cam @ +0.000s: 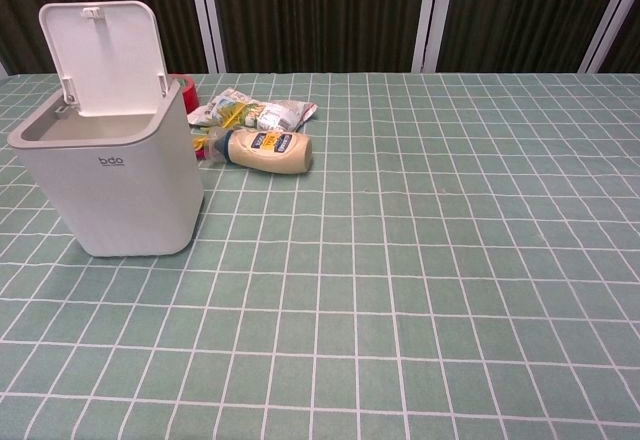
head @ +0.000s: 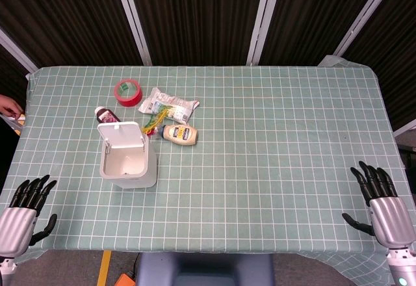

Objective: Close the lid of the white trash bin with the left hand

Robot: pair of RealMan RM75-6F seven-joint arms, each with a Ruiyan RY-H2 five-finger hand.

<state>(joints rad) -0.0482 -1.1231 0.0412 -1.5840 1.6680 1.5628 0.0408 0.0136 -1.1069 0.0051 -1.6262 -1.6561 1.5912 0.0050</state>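
Observation:
The white trash bin [head: 129, 162] [cam: 115, 175] stands on the left part of the table, its lid [head: 119, 134] [cam: 102, 55] swung up and open at the back. The inside of the bin looks empty. My left hand [head: 25, 211] hovers at the table's front left corner, well to the left of and nearer than the bin, fingers spread and holding nothing. My right hand [head: 383, 205] hovers at the front right corner, fingers spread, nothing in it. Neither hand shows in the chest view.
Behind the bin lie a mayonnaise bottle [head: 179, 134] [cam: 268, 150], a snack packet [head: 168, 106] [cam: 255, 112], a red tape roll [head: 128, 92] and a dark-capped bottle [head: 106, 114]. A person's hand [head: 9, 107] shows at the far left edge.

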